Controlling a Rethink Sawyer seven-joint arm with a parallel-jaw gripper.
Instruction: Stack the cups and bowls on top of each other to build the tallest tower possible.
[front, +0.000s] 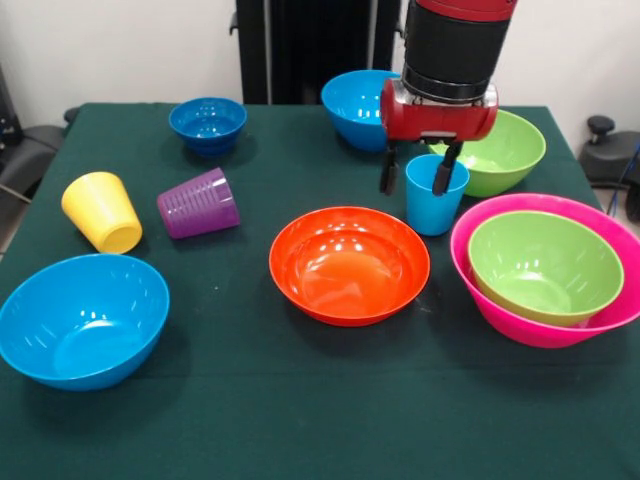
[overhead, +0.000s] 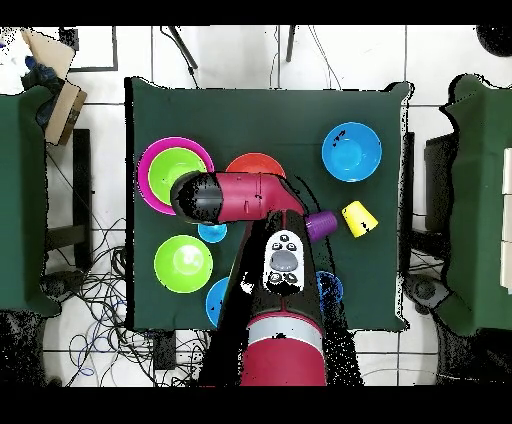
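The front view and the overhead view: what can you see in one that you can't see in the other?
Only the front view shows the gripper: its fingers are open, straddling one wall of the upright light blue cup. It also shows the yellow cup and purple cup lying on their sides.

Only the overhead view shows the floor tiles and cables round the table, and the arm covering part of the light blue cup.

Both show the green bowl nested in the pink bowl, and the orange bowl.
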